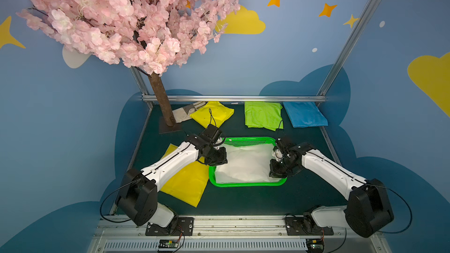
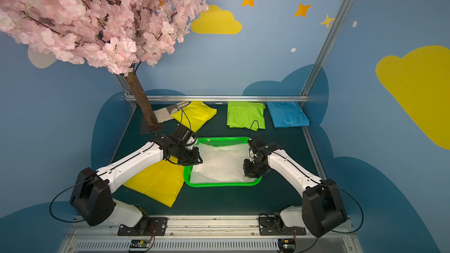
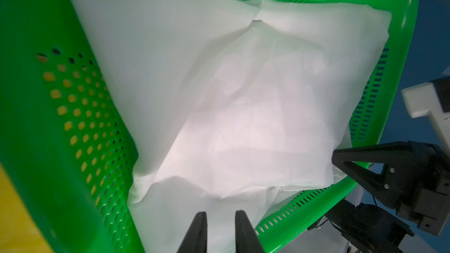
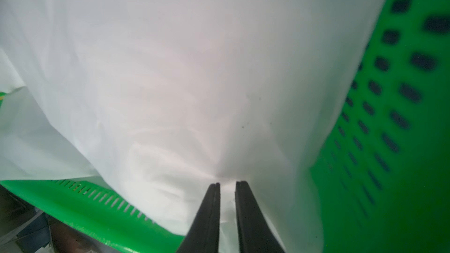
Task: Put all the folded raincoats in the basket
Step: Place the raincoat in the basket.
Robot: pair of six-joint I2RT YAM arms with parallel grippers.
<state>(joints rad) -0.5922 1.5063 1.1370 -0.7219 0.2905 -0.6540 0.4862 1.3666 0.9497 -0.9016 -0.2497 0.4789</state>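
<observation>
the bright green perforated plastic basket [image 1: 246, 185] sat mid-table, with the white folded thin-plastic raincoat [image 1: 246, 164] lying inside and filling it. at its near right, the right gripper [image 4: 227, 183] hovered over the raincoat with its jaws still part open, not yet clamped on anything. the left gripper [image 3: 221, 212] had its jaws narrowly apart; whether cloth lay between them, i could not tell.
</observation>
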